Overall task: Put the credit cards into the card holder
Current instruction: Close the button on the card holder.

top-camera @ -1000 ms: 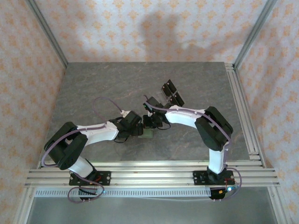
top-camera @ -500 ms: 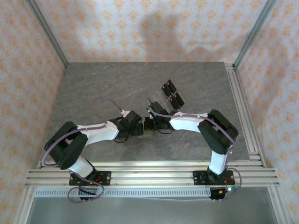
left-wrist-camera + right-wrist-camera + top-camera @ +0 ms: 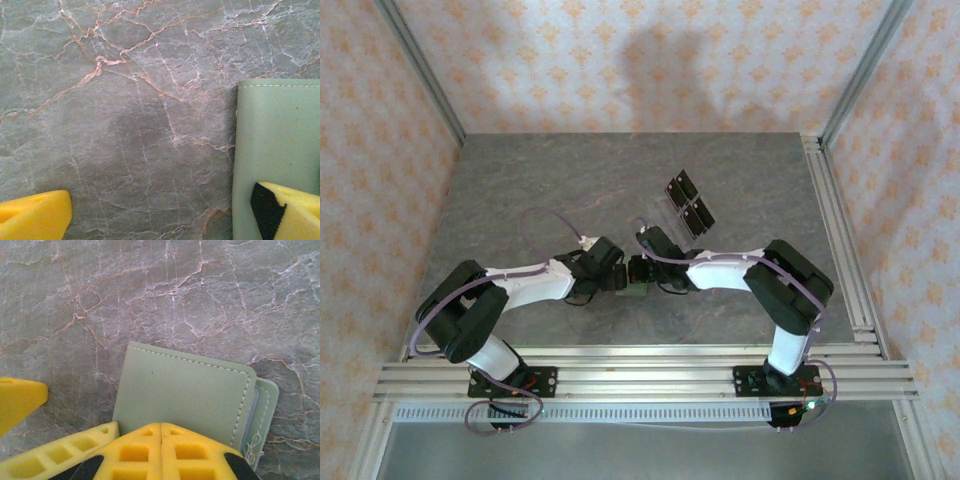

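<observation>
Two robot arms converge mid-table on the card holder [image 3: 635,290], a sage-green wallet lying flat and closed on the grey marbled table [image 3: 520,190]. The right hand [image 3: 161,440] is clenched, its yellow tips together over the holder's near edge, grasping nothing. The left hand [image 3: 160,215] is spread wide, one finger [image 3: 290,210] over the holder's corner (the other over bare stone). Likely step: steadying the holder for opening. Next, a fingertip must slip under the thin cover.

card holder [image 3: 275,140] on marble [image 3: 125,100], fingers [image 3: 32,215] apart
</observation>
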Motion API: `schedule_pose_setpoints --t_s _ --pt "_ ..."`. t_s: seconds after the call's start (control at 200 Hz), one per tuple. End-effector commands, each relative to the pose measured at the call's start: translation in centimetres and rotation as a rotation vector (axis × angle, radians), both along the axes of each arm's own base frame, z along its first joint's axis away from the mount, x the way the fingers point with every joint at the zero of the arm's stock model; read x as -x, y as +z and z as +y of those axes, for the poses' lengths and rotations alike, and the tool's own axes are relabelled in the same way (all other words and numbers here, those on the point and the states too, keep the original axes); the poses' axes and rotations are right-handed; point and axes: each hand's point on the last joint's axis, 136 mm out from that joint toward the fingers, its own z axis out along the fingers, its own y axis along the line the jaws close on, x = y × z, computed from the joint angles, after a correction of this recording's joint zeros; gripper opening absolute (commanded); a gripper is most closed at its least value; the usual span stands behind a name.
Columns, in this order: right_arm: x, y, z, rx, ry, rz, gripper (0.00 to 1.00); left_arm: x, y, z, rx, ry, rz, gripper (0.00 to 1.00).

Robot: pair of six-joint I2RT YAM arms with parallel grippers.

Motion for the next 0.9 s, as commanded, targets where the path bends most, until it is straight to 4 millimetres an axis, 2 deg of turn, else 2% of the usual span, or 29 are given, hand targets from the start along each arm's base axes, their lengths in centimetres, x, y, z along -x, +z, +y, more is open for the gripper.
schedule_pose_setpoints --t_s 0.0,0.17,0.395,0.631,0.896 --pt "7.4 -9.7 -7.8 0.352 0.006 0.268 0.00 1.6 -2.5 0.0 -0.013 -0.023 0.087 0.95" --pt "7.3 -9.2 -7.5 0.362 0.048 0.216 0.00 1.6 -2.6 0.0 -0.017 -0.020 0.089 0.95" --pt "7.7 -9.8 -8.0 0.381 0.094 0.161 0.00 1.7 -2.9 0.2 -0.025 -0.017 0.094 0.95" --pt "9.2 -10.7 -8.7 0.430 0.131 0.164 0.00 1.5 -2.9 0.1 -0.026 -0.017 0.094 0.95" --pt "11.1 -12.6 -10.9 0.467 0.108 0.222 0.00 1.6 -2.5 0.3 -0.029 -0.013 0.088 0.95"
